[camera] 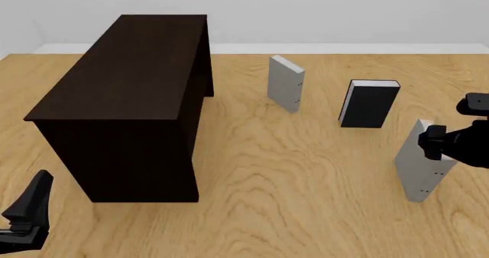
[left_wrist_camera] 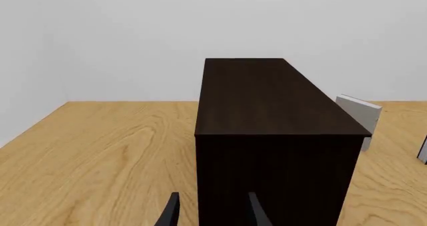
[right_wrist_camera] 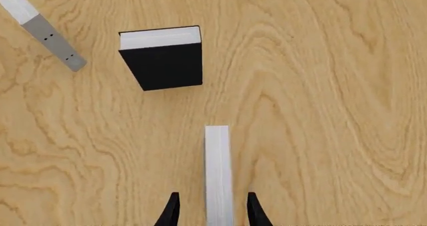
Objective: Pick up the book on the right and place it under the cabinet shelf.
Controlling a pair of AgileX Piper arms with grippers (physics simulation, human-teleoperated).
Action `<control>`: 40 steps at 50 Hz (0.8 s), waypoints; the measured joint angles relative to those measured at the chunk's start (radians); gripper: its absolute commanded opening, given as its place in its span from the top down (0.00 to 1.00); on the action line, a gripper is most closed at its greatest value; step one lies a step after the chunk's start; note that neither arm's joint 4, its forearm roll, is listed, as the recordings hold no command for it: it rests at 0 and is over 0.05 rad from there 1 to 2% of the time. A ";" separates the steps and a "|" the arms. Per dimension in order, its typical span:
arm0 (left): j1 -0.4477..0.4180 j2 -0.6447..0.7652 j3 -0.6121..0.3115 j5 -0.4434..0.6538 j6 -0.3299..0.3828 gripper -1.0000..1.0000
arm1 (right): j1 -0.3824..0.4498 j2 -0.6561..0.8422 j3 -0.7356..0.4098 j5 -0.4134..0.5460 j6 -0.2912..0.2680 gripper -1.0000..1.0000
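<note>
On a wooden tabletop (camera: 306,178), the left gripper (camera: 27,215) hovers with fingers parted and empty near the dark cabinet shelf (camera: 130,98). Three upright books follow rightward: a grey book (camera: 286,83), a black book (camera: 369,103), then the book (camera: 418,163) nearest the right edge, its top edge between the right gripper (right_wrist_camera: 211,211) fingers, which sit apart from it. No book shows legible writing.

A black-covered hardcover book (camera: 370,104) stands upright on the light wooden table (camera: 290,172), near a second grey hardcover book (camera: 286,83), also upright, to its left
</note>
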 measured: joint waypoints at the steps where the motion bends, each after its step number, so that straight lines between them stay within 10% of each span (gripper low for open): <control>1: 0.000 0.000 0.000 0.000 0.000 0.00 | 0.000 0.002 0.003 -0.003 0.000 0.00; 28: -0.003 -0.001 0.000 -0.001 0.000 0.00 | -0.002 0.063 0.057 -0.078 0.011 0.00; 29: -0.003 -0.001 0.000 -0.001 0.000 0.00 | -0.003 0.065 0.059 -0.081 0.011 1.00; 40: -0.004 -0.003 0.000 -0.001 0.000 0.00 | -0.008 0.078 0.073 -0.124 0.014 1.00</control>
